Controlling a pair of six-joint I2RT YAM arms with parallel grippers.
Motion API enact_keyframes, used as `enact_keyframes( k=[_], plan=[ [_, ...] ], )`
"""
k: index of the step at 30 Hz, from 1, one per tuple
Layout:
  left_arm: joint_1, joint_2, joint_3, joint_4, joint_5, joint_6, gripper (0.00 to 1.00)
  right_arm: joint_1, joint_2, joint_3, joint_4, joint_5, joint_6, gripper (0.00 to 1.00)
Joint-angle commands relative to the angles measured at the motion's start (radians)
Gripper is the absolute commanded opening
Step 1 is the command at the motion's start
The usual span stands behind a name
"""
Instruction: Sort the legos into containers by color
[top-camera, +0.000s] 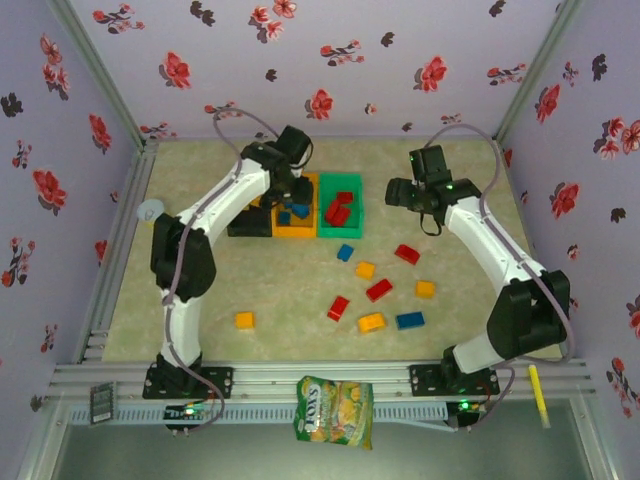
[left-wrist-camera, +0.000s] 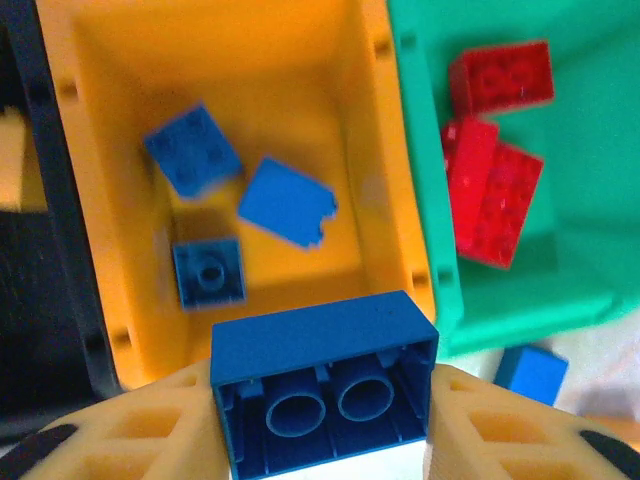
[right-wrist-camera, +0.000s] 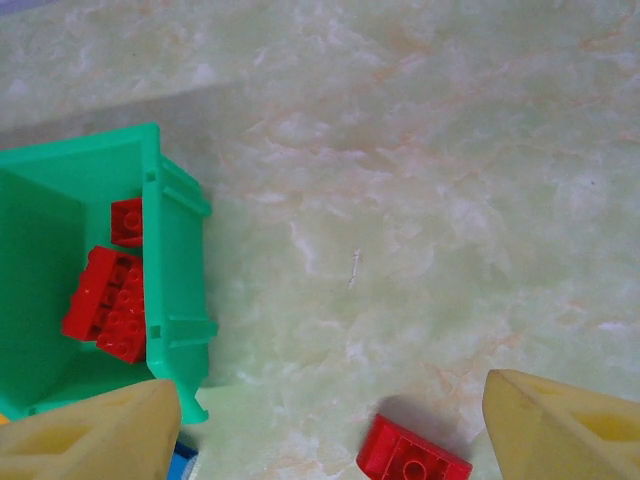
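A blue brick (left-wrist-camera: 322, 385) is pinched between the left gripper's (left-wrist-camera: 320, 415) yellow fingers, above the near rim of the orange bin (left-wrist-camera: 385, 200), which holds three more blue legos (left-wrist-camera: 192, 150). The adjoining green bin (left-wrist-camera: 600, 200) holds red legos (left-wrist-camera: 495, 200). The right gripper (right-wrist-camera: 325, 405) hangs wide open and empty beside the green bin, above a loose red brick (right-wrist-camera: 412, 457) on the table (right-wrist-camera: 420, 200).

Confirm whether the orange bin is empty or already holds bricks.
Not empty. Three blue bricks lie on the floor of the orange bin, seen from the left wrist camera looking down into it.
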Motion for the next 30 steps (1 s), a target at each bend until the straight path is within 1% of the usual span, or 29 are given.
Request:
enact_keyframes(
  k=[1, 3, 6, 13, 16, 18, 20, 27, 30],
  plan=[
    [0.011, 0.108, 0.147, -0.05, -0.013, 0.087, 0.4, -0.006, -0.05, -0.008, -0.026, 0.018, 0.008, 0.8],
    [0.025, 0.169, 0.226, -0.08, -0.013, 0.095, 0.4, -0.005, -0.06, -0.008, -0.041, 0.038, -0.001, 0.8],
    [0.041, 0.231, 0.302, -0.099, -0.011, 0.105, 0.4, -0.006, -0.079, -0.012, -0.058, 0.061, -0.011, 0.81],
    [0.051, 0.265, 0.33, -0.083, 0.005, 0.119, 0.41, -0.006, -0.09, -0.013, -0.073, 0.069, -0.016, 0.81],
    [0.051, 0.268, 0.328, -0.077, 0.007, 0.121, 0.48, -0.006, -0.084, -0.007, -0.073, 0.062, -0.014, 0.81],
    [0.053, 0.268, 0.329, -0.072, 0.008, 0.121, 0.57, -0.006, -0.082, -0.006, -0.071, 0.058, -0.013, 0.81],
    [0.056, 0.262, 0.329, -0.067, 0.008, 0.124, 0.63, -0.006, -0.079, -0.003, -0.072, 0.057, -0.013, 0.81],
    [0.056, 0.202, 0.298, -0.052, 0.018, 0.125, 0.67, -0.007, -0.077, -0.005, -0.072, 0.057, -0.013, 0.81],
    [0.056, 0.164, 0.276, -0.049, 0.019, 0.124, 0.68, -0.006, -0.072, -0.005, -0.069, 0.051, -0.011, 0.81]
  ],
)
